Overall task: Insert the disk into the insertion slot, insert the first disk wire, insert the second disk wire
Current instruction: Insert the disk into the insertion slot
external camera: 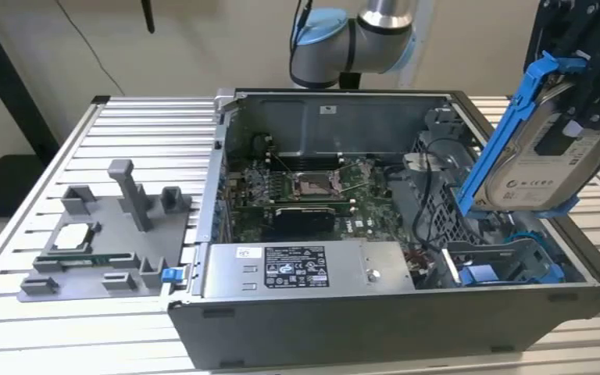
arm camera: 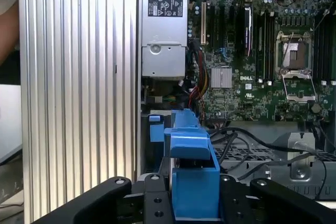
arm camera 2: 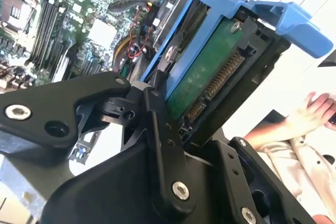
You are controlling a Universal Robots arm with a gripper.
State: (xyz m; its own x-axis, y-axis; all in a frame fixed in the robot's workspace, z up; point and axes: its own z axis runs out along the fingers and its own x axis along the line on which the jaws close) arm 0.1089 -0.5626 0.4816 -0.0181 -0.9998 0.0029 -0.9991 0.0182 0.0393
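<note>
Gripper (external camera: 589,98) is clamped on the disk (external camera: 543,168), jaws narrow, pinching across the blue carrier frame (arm camera: 194,177). Disk is tilted, label side out, held in the air above the insertion slot (external camera: 508,262) at the exterior view's right end of the open PC case (external camera: 383,328); not in the bay. Second wrist view adds the drive's green circuit board (arm camera 2: 207,74) with its connector, plus a person's hand (arm camera 2: 315,113) off to the side. First wrist view has the motherboard (arm camera: 262,93) and power supply (arm camera: 164,56) beyond the carrier.
</note>
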